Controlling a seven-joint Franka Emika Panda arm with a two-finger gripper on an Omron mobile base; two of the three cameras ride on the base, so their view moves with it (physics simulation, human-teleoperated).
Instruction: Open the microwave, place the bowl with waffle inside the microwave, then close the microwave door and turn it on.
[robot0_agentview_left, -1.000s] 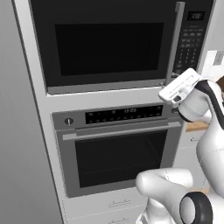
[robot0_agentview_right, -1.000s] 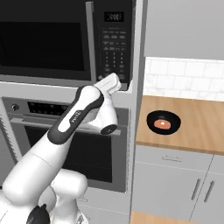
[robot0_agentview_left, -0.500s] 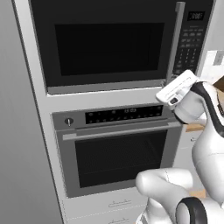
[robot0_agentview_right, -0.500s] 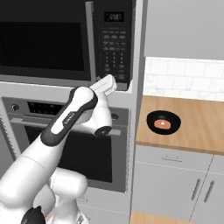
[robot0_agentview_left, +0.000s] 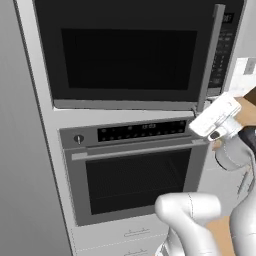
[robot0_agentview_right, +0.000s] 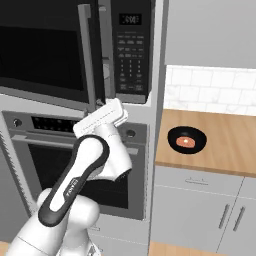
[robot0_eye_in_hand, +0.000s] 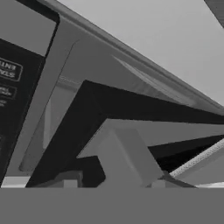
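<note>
Kitchen: tall grey cabinet column with the microwave (robot0_agentview_right: 75, 50) set above a steel-framed oven (robot0_agentview_left: 135, 170); to its right runs a wooden counter (robot0_agentview_right: 225, 145) under white tiles.

Microwave door: the microwave door (robot0_agentview_left: 125, 55) stands a little ajar — in the right base view a dark gap shows between its handle edge and the keypad strip (robot0_agentview_right: 131, 55). Half a second ago the panel lay flush in both base views, so the opening has only just begun.

Handle: the grey vertical bar handle (robot0_agentview_left: 210, 55) has come away from the keypad along with the door's edge.

Gripper: the gripper (robot0_agentview_left: 196, 111) sits at the lower end of the handle, just under the door's bottom corner. Whether the fingers are apart or closed I cannot tell; the hand view is too close and tilted to read.

Arm: since a second ago the white hand has drawn leftward and outward, which matches a pull on the door.

Bowl: the bowl with waffle (robot0_agentview_right: 187, 140) rests on the counter, well apart from the microwave, untouched.

Task meaning: first step under way, not finished — the door likely needs a much wider swing before the bowl can go in.
</note>
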